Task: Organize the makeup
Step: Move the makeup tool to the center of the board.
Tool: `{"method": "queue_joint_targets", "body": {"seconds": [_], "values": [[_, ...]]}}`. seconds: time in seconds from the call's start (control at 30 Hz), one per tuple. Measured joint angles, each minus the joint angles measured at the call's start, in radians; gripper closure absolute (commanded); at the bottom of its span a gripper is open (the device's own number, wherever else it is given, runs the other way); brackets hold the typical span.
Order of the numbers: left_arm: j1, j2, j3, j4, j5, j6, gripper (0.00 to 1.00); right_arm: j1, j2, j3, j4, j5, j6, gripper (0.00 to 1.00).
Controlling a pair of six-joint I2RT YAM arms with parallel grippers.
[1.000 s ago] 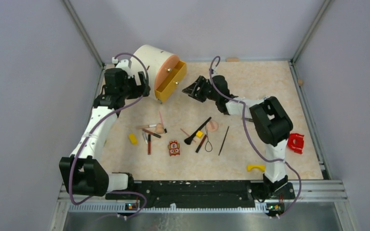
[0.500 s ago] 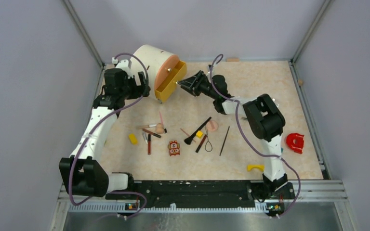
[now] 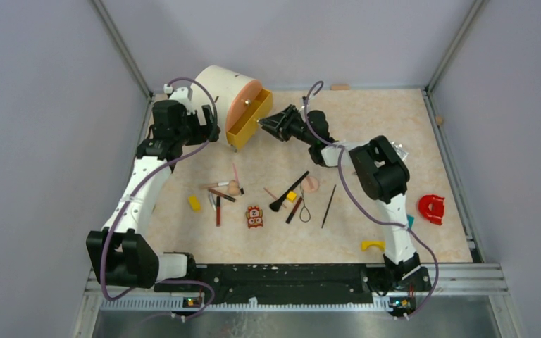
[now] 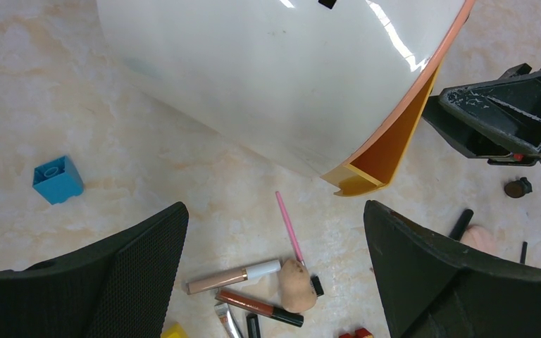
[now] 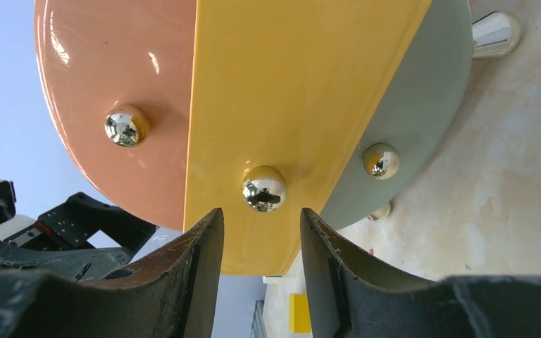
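Change: the right claw (image 5: pixel 259 215) has closed in on the yellow drawer (image 5: pixel 289 84) over the last second, its jaws narrowing.
Right claw state: part-open, with fingers on either side of the centre knob (image 5: pixel 263 189) and a gap on each side (nothing gripped).
Left claw state: the left claw (image 4: pixel 275 208) is spread wide and empty, beside the round cabinet (image 3: pixel 218 88).
Makeup (image 3: pixel 289 189): loose at the middle of the table (image 3: pixel 394 113), none stowed.
Meaning: drawer handling comes first; sorting has not begun.
Clearance: the cabinet sits in the far-left corner by the frame. Bare table separates the drawer front from the makeup.
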Motion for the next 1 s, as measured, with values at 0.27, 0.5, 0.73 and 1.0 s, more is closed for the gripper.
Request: {"method": "queue_joint_targets", "body": {"seconds": [0.27,0.5,0.73,1.0], "values": [[0.000,0.000,0.000,0.000,0.006,0.000,0.01,0.000,0.024,0.053,-0.003,-0.007,0.007,0.58],[0.000,0.000,0.000,0.000,0.008,0.000,0.01,0.000,0.060,0.072,-0.007,-0.015,0.019,0.62],[0.000,0.000,0.000,0.000,0.008,0.000,0.01,0.000,0.064,0.085,-0.003,-0.019,0.029,0.62],[0.000,0.000,0.000,0.000,0.007,0.000,0.01,0.000,0.083,0.113,0.008,-0.027,0.047,0.74]]}}
